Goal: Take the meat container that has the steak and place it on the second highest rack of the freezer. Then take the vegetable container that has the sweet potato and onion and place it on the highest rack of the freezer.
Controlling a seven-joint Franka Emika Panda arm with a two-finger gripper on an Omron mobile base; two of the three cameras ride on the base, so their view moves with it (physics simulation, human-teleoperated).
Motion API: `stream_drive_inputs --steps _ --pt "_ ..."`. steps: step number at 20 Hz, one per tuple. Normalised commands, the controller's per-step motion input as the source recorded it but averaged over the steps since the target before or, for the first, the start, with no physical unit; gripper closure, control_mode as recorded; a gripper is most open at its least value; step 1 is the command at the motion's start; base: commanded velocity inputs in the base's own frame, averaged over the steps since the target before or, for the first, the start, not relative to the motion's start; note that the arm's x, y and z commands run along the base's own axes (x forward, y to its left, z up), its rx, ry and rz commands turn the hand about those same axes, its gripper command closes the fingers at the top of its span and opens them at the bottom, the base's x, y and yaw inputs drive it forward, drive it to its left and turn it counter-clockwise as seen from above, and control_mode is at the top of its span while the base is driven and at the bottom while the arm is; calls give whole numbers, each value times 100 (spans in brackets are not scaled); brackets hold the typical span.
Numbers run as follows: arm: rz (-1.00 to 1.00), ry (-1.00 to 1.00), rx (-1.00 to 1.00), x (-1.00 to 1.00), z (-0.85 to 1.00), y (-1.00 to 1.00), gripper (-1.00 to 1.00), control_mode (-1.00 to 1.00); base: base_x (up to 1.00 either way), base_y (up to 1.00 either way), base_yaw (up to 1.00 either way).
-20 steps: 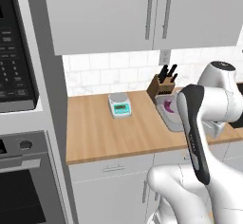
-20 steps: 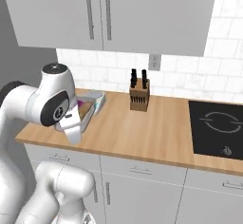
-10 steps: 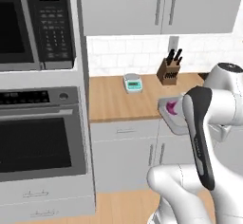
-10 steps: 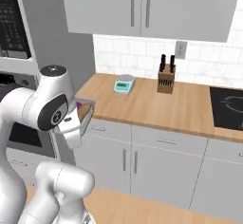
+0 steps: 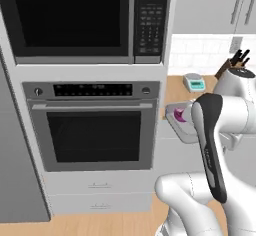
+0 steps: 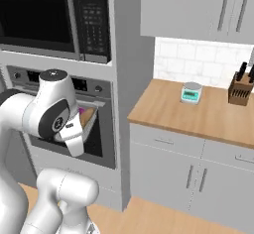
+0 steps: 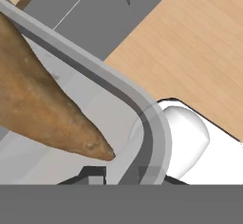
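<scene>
I've got the gripper clamped on the rim of the vegetable container, held in the air right of the oven, sweet potato lying lengthwise inside, tapered tip toward the fingers, onion beside it.

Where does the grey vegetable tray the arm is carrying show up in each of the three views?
Left base view: grey vegetable tray right of centre, holding the purple onion.
Right base view: its edge left of centre, behind the arm.
Hand view: rim crossing centre, tan sweet potato inside.
Shared landmark: small green-screened kitchen scale.
</scene>
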Motion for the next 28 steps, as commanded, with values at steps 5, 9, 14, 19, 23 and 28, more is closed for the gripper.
stream_drive_inputs --steps 5,9,14,19,23,28 --pt "0 0 0 0 0 0 100 100 0 100 0" --pt "0 0 0 0 0 0 100 100 0 100 -3" --pt "0 0 0 0 0 0 100 100 0 100 -8" --pt "0 0 0 0 0 0 100 100 -1 100 -8" --pt "0 0 0 0 0 0 100 100 0 100 -7" --pt "0 0 0 0 0 0 100 100 0 100 -7"
